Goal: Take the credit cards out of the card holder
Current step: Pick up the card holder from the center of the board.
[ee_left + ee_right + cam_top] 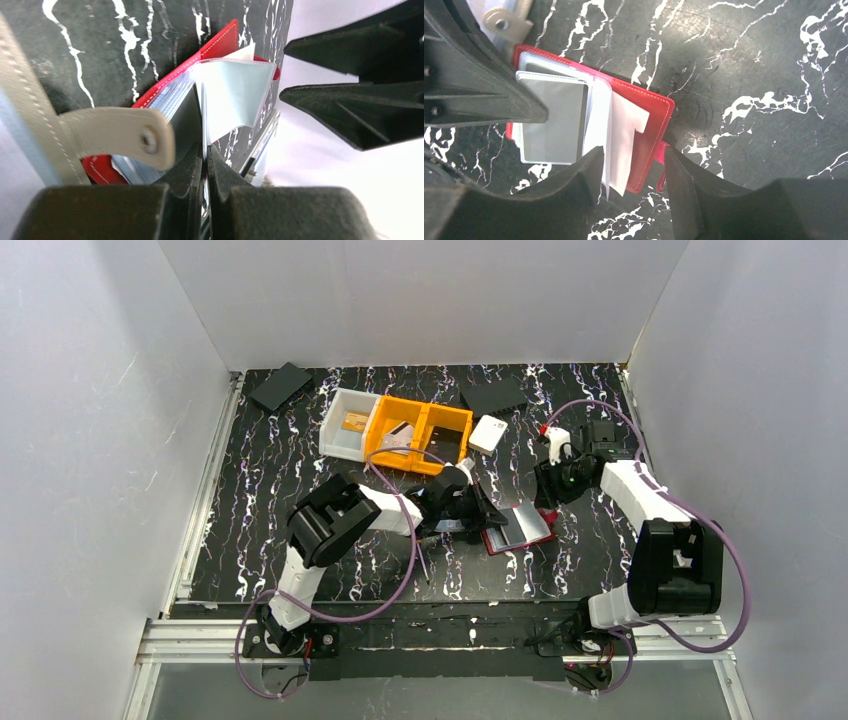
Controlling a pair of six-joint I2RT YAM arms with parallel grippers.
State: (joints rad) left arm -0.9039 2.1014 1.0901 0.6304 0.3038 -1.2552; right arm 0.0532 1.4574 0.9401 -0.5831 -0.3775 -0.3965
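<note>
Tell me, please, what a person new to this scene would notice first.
The open red card holder at the middle of the table catches the eye, its clear sleeve pinched by the shut left end effector. The right end effector stands open at the holder's edge. Behind, orange bins beside a white bin stand out.

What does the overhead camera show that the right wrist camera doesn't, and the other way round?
Only overhead: the orange plastic bin, the white plastic bin and a loose white card beside them. Only the right wrist: the fanned clear plastic sleeves and white stitching along the rim. Both: the open red card holder on the black marbled table.
</note>
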